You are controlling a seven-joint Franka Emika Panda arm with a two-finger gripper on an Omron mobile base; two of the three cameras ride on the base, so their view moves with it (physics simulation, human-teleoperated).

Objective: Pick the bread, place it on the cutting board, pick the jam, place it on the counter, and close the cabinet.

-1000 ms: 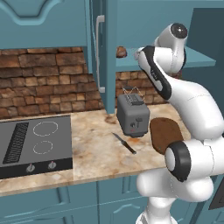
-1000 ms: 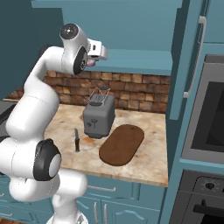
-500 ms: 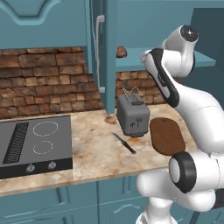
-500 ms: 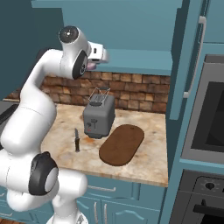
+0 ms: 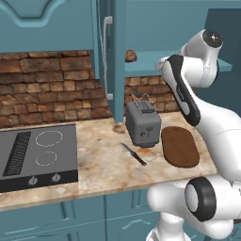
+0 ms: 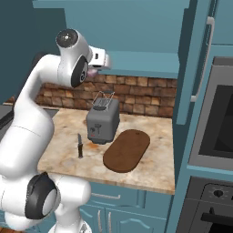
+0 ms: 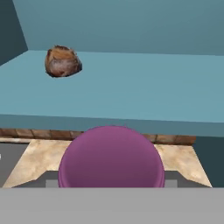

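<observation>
The bread point(image 7: 63, 61), a small brown lump, lies on the teal shelf of the cabinet point(image 5: 115, 47), whose door stands open; it also shows as the bread point(image 5: 130, 56) at the shelf's left end. The purple jam point(image 7: 111, 157) sits close in front of the hand camera, just outside the shelf edge and above the counter point(image 5: 99, 164). My gripper point(image 6: 95, 68) is shut on the jam point(image 6: 93, 73); its fingers are hidden. The dark oval cutting board point(image 5: 180, 145) lies bare on the counter, right of the toaster.
A grey toaster point(image 5: 142, 123) stands against the brick wall, with a knife point(image 5: 134, 154) in front of it. The black stovetop point(image 5: 35, 153) is at the left. An oven column point(image 6: 218, 123) and the open door's handle point(image 6: 205, 59) stand at the right.
The arm has drawn back from the cabinet shelf, shifting right in the left base view, with the jam in the gripper. The bread has stayed on the shelf.
</observation>
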